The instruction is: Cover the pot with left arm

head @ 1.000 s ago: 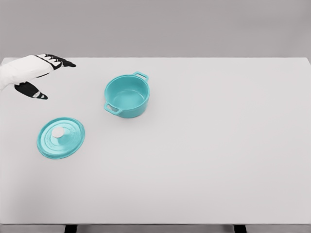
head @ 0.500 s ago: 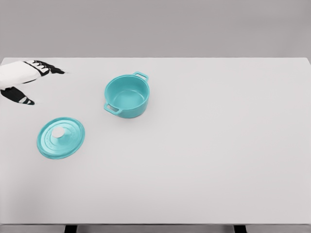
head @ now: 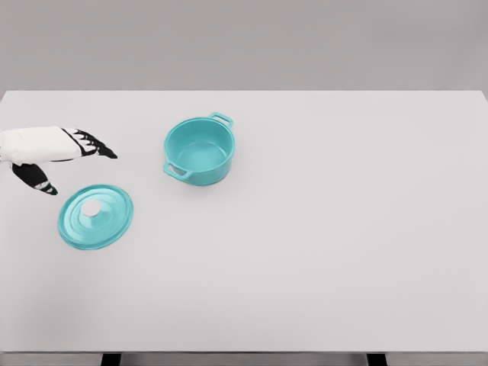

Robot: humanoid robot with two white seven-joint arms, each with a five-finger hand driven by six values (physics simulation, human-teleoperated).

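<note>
My left hand [head: 53, 149] hovers just behind the lid [head: 95, 216], fingers spread and holding nothing. The lid lies flat, knob up, to the left of the pot [head: 199, 150] and a little nearer me, well apart from it; the pot stands open and upright. I judge the lid stiff, glazed and likely slick, with some weight, so the pale knob [head: 91, 208] at its centre is where I should pinch. The table [head: 343, 229] is plain, smooth white, and beyond the pot's far side there is only a grey wall [head: 305, 42].
</note>
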